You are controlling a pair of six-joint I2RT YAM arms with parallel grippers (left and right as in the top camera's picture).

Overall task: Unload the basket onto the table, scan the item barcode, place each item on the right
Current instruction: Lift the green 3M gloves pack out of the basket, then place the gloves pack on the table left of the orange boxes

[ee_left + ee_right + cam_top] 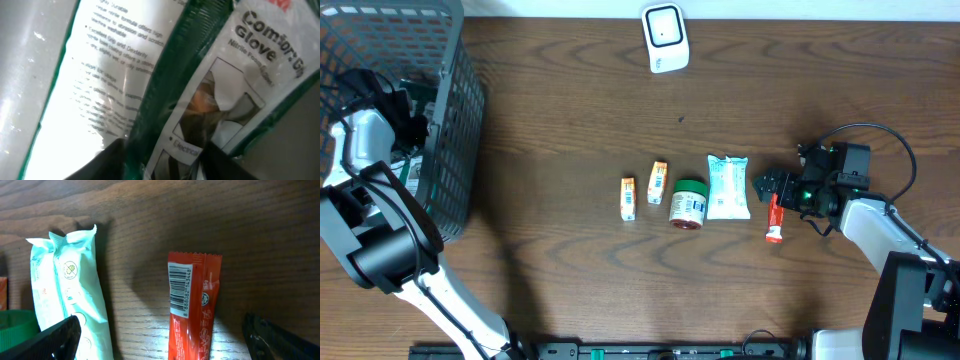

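From above, the left arm [362, 140] reaches into the dark mesh basket [455, 120] at the table's left edge, and its tool end is hidden among the contents. The white scanner [665, 38] stands at the far edge of the wooden table [570, 100]. Near the middle lie 2 small orange boxes [642, 192], a green-lidded jar [688, 203], a pale wipes pack [728, 187] and a red sachet [775, 218], with the right gripper [767, 186] just above the sachet's upper end. In the left wrist view, the left gripper [160, 162] has its 2 dark fingers [97, 162] either side of a glove packet [240, 75]; whether they pinch it cannot be told. In the right wrist view, the right fingers [55, 340] are spread wide, the sachet lying flat between them, its barcode [180, 290] facing up.
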